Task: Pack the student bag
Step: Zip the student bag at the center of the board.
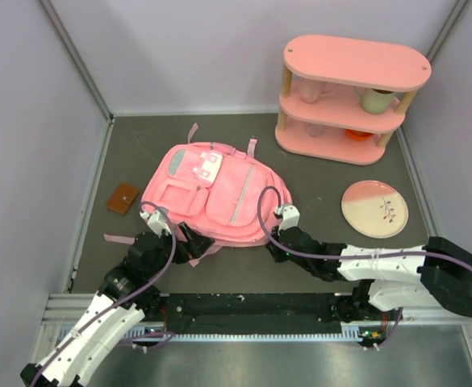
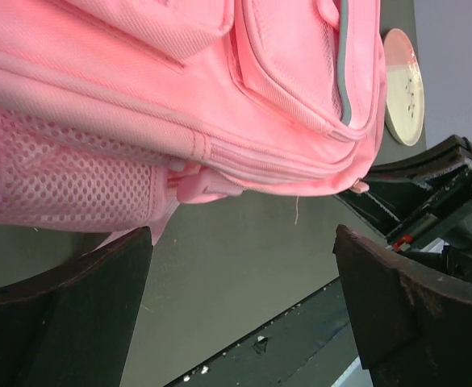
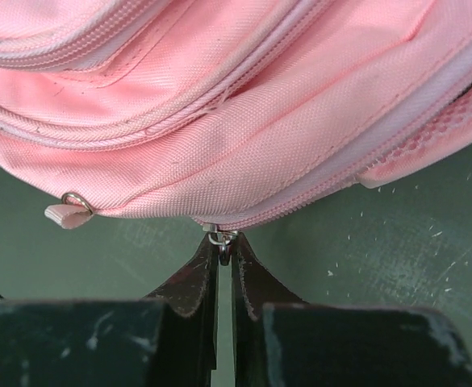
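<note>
The large pink fabric backpack [image 3: 244,121] lies just ahead of both grippers. The right gripper [image 3: 223,243] pinches its small metal zipper pull [image 3: 219,235] between clenched fingers. The left gripper [image 2: 242,242] stands released, the pink mesh side pocket [image 2: 66,185] just beyond its fingertips.

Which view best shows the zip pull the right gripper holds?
Right wrist: the zip pull sits close up in the shut right gripper, on the student bag. In top external the gripper hides it; in left wrist it is too small.
</note>
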Robot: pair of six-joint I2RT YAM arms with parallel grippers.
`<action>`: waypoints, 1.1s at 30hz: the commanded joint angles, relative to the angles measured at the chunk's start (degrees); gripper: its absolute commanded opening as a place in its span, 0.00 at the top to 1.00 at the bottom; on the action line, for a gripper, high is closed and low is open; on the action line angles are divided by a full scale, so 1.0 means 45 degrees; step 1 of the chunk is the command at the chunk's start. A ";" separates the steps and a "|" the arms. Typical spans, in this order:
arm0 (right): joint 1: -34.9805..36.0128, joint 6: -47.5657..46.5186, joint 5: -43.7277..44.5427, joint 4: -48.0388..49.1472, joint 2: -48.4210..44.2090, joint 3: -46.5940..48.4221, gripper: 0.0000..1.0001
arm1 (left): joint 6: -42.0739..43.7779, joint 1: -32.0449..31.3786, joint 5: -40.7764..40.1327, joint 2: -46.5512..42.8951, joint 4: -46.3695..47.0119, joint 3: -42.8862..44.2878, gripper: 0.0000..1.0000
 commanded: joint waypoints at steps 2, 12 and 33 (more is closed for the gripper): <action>-0.0079 -0.1079 -0.0928 -0.0912 -0.0755 -0.0146 1.00 | -0.0484 -0.0030 -0.0245 0.0446 0.2139 -0.0399 0.02; 0.0135 -0.1061 -0.1946 -0.1402 -0.1360 -0.0242 1.00 | 0.0276 -0.0030 -0.1045 0.3492 0.4290 -0.0208 0.02; 0.3964 0.2199 0.0808 -0.1149 0.0356 0.0752 1.00 | 0.5041 0.0125 0.0438 1.0856 0.5715 0.4949 0.54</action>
